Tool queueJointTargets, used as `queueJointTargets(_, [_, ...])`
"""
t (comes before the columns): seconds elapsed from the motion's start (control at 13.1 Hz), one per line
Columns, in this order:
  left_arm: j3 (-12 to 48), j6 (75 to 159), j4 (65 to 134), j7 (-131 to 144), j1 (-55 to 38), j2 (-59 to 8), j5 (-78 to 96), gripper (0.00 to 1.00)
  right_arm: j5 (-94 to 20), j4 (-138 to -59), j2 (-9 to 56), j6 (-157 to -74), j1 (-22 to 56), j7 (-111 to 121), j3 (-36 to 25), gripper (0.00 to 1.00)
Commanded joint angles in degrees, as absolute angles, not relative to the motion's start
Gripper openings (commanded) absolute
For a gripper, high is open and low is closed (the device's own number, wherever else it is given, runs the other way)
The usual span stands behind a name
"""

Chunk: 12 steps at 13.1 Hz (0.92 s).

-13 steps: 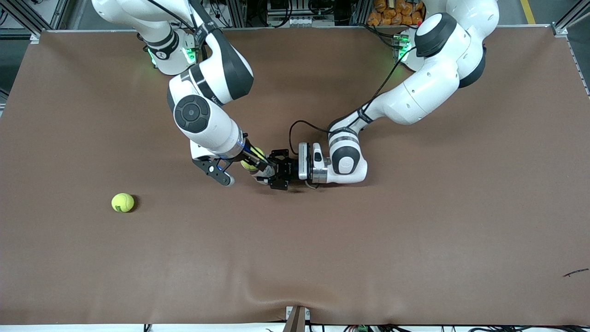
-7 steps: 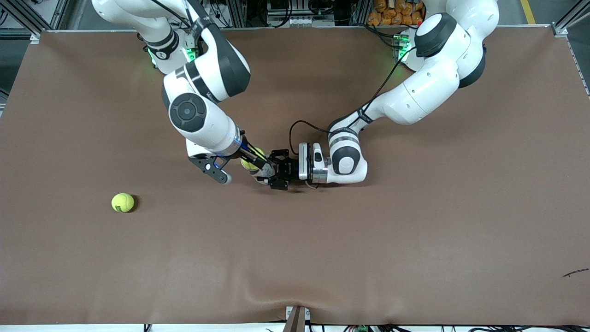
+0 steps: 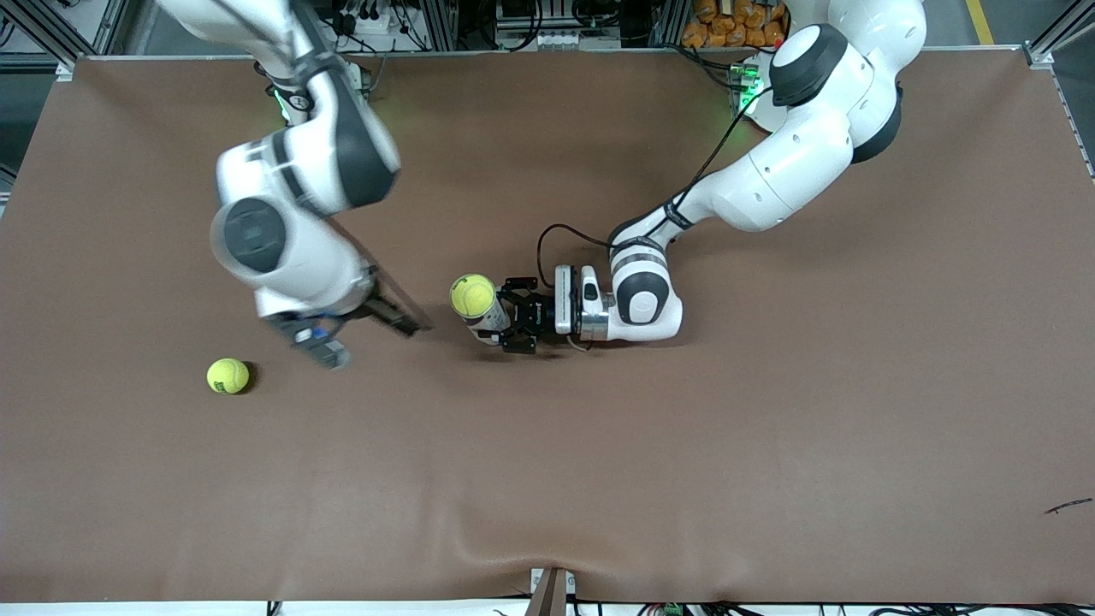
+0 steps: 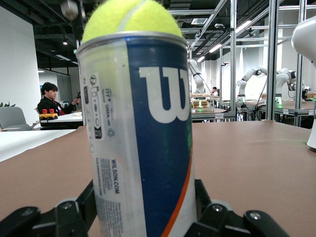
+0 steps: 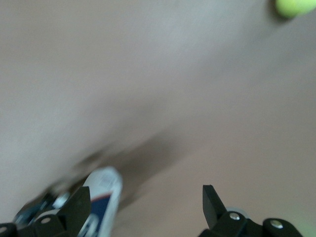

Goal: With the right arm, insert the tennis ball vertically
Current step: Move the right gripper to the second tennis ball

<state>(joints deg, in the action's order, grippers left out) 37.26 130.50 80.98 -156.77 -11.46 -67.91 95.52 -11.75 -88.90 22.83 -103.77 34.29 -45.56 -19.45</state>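
**Task Status: Ball Seated at the Can Mouth, Right Arm Clear**

The tennis ball can is held upright on the table near its middle. It is clamped low on its body by the left gripper, whose fingers are closed around the can; in the left wrist view the black fingers are seen against the base of the can.

A tennis ball is seated in the open mouth of the can. In the left wrist view the ball is seen to protrude above the rim, so it is judged that the can is full or that the ball is not fully pressed down; which of the two applies cannot be told.

The right gripper is positioned over bare table between the can and a second tennis ball, which lies loose toward the right arm's end of the table, nearer to the front camera than the can. In the right wrist view the fingers are shown spread apart with nothing held between them.

**Progress**

- Insertion of the first ball: judged done or nearly done.
- Second ball: not yet picked up. If a further insertion is intended, it is judged to be the likely next target.
- The can is required to be kept upright by the left gripper.
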Motion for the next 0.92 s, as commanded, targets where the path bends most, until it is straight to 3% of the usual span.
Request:
queueJointTargets(0.0, [37.18,129.2,80.51,-163.39,-11.51,-68.73,98.17,0.8,-10.55,-88.68,24.33,-103.27,25.6,-32.31,-18.9,1.0])
queueJointTargets(0.54, [37.18,129.2,80.6,-163.39,-11.51,-68.73,98.61,0.84,-7.38,-89.73,36.29,-117.4,10.65,-0.65,-18.72,1.0])
queueJointTargets(0.84, [37.18,129.2,80.6,-163.3,-11.51,-68.73,98.61,0.85,-7.82,-97.79,38.23,-128.11,10.46,5.8,-18.63,1.0])
